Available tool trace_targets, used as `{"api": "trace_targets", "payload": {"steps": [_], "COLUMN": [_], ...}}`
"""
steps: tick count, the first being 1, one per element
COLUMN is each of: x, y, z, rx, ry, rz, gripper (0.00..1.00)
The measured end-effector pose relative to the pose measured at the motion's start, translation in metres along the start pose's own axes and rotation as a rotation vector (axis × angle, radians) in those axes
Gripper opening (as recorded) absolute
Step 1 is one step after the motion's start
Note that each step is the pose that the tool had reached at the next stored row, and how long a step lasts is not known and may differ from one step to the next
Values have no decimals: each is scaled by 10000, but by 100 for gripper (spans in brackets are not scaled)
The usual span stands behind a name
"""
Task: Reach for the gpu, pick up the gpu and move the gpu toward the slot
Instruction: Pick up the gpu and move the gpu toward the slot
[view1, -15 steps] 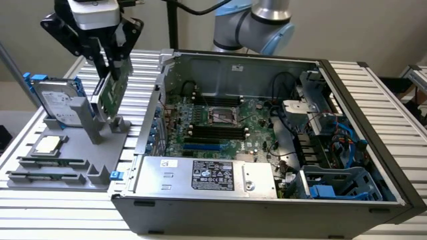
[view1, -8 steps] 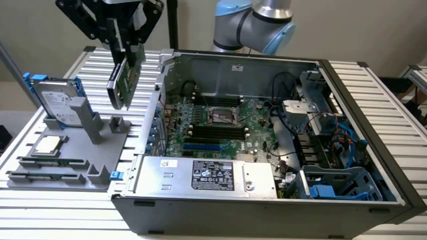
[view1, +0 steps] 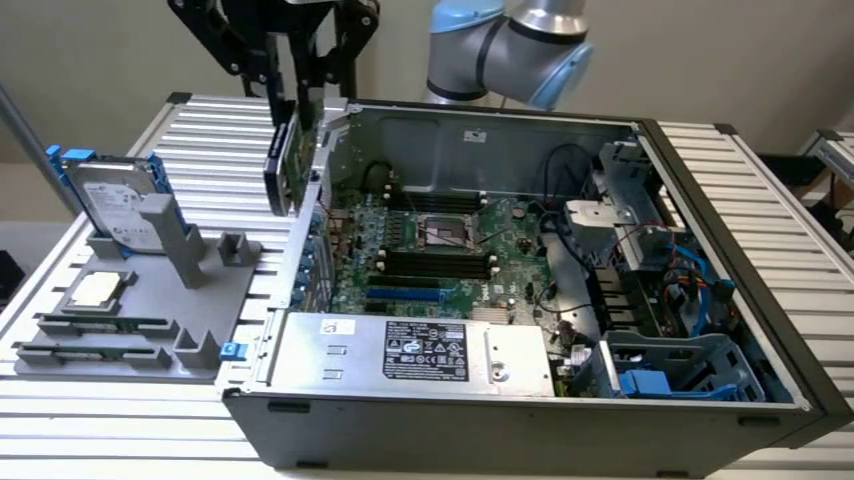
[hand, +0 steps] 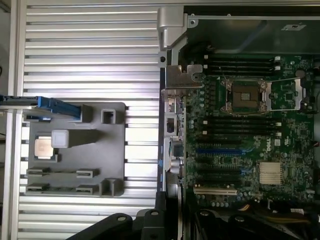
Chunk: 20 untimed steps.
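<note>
Aloft, end effector (view1: 296, 95) gripping gpu (view1: 283, 165), half-hidden

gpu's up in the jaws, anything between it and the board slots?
The gpu hangs on edge from the gripper, above the case wall on the exterior view's left. That wall's top edge lies below the card. Inside, the blue slots on the motherboard lie open; nothing visible covers them.

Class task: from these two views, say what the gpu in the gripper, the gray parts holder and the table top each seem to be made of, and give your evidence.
The gpu: seemingly green circuit-board laminate, seen edge-on and dark.
Parts holder: probably molded or printed plastic, given its matte, uniform gray and blocky posts.
Table top: likely aluminum, pale and silvery with ribbed slats and a soft sheen.
</note>
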<state>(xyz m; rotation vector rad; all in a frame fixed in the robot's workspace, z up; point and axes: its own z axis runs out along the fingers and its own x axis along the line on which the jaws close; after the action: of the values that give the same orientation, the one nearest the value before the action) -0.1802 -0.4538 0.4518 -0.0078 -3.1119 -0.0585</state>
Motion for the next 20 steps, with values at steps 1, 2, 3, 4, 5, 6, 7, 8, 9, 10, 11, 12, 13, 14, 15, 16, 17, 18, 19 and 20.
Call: {"api": "trace_targets", "payload": {"steps": [1, 2, 3, 4, 5, 6, 7, 8, 9, 10, 11, 12, 13, 14, 15, 16, 17, 18, 19, 20], "x": [-45, -90, -133, -179, -225, -270, -316, -361, -409, -454, -499, -544, -589, -634, -680, -725, -769, -806, -842, -876], "y": [0, 1, 1, 1, 1, 1, 1, 1, 2, 2, 3, 4, 6, 7, 9, 11, 15, 23, 33, 43], "z": [-1, -1, -1, 0, 2, 3, 5, 8, 12, 16, 20, 25, 29, 32, 37, 42, 49, 56, 64, 70], "rx": [-1, 0, 0, 0, 0, 1, 0, 0, 0, 0, 0, -1, 0, 2, 1, 1, 1, 1, 0, 1], "ry": [13, 27, 42, 57, 73, 87, 100, 113, 125, 136, 146, 153, 163, 171, 180, 187, 191, 193, 194, 195], "rz": [1, 2, 3, 2, 3, 4, 5, 4, 6, 7, 6, 6, 7, 8, 7, 8, 8, 8, 7, 8], "gripper": [26, 26, 26, 26, 26, 26, 26, 26, 26, 26, 26, 26, 26, 26, 26, 26, 26, 26, 26, 26]}}
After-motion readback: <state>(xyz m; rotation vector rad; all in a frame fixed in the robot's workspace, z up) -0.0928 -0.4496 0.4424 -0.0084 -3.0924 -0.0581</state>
